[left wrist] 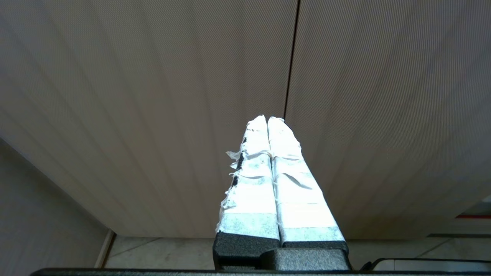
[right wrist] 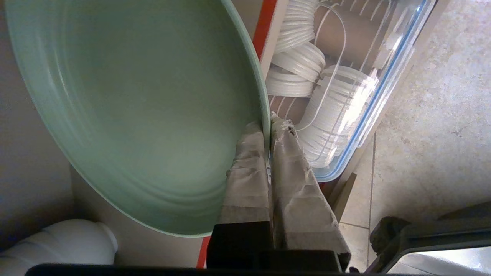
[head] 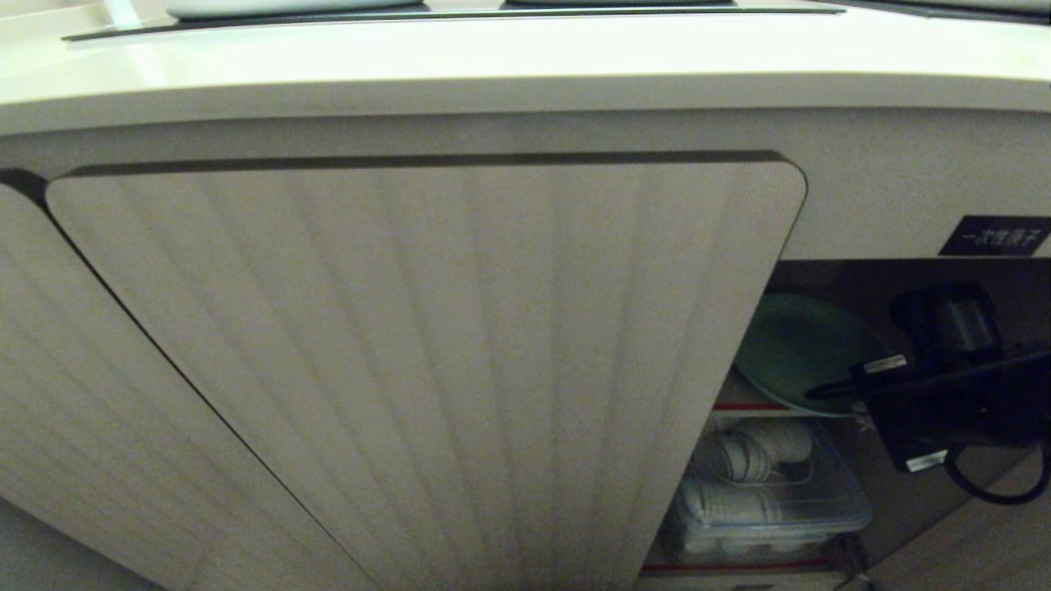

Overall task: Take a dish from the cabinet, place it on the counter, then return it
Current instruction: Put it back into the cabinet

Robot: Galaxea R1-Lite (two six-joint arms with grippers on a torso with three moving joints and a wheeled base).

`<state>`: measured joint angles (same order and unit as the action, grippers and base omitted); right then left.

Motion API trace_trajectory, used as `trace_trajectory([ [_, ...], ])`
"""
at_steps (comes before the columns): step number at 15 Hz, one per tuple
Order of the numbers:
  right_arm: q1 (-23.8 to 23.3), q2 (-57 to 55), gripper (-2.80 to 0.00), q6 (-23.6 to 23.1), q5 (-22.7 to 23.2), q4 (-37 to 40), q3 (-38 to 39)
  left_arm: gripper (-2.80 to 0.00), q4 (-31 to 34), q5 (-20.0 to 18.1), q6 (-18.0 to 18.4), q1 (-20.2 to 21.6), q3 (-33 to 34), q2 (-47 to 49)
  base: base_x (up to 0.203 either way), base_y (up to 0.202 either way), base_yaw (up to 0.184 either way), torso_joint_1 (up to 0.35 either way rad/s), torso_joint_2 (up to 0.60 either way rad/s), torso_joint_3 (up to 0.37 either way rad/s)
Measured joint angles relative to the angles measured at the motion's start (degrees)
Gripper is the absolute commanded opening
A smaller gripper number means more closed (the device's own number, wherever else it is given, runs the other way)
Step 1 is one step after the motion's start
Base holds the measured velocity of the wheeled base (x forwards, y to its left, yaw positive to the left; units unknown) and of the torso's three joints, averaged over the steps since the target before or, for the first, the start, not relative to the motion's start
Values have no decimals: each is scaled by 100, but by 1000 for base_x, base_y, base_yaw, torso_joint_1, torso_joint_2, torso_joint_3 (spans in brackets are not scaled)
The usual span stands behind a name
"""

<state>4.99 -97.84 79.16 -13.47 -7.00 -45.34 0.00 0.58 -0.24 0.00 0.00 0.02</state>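
Observation:
The pale mint-green dish (head: 800, 349) sits tilted in the cabinet opening, just above a red-edged shelf (head: 747, 406). My right gripper (head: 817, 394) reaches in from the right and is shut on the dish's rim. In the right wrist view its taped fingers (right wrist: 245, 172) pinch the rim (right wrist: 264, 115), one inside the dish (right wrist: 134, 107) and one outside. The closed ribbed cabinet door (head: 427, 369) hides the dish's left part. The counter (head: 525, 57) runs above. My left gripper (left wrist: 267, 119) is shut and empty, parked facing ribbed doors (left wrist: 153, 96).
A clear plastic box (head: 768, 492) of white ribbed cups stands on the lower shelf, close under the dish. A black label (head: 993, 236) is above the opening. A white rounded object (right wrist: 65, 241) lies deeper in the cabinet. Tiled floor (right wrist: 433, 115) lies below.

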Motion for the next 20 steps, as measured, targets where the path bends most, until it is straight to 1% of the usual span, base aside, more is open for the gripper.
trace_trajectory([
  [6,0,-106,-280,0,-28,-162,-9,-280,0,2,0,0,0,0,0,0,0,0,0,0],
  [11,-1,-218,-280,33,-152,-162,-6,-280,0,2,0,0,0,0,0,0,0,0,0,0],
  [17,0,-293,-280,46,-162,-177,-17,-280,0,2,0,0,0,0,0,0,0,0,0,0],
  [20,0,-341,-280,55,-160,-355,-23,-280,0,1,0,0,0,0,0,0,0,0,0,0],
])
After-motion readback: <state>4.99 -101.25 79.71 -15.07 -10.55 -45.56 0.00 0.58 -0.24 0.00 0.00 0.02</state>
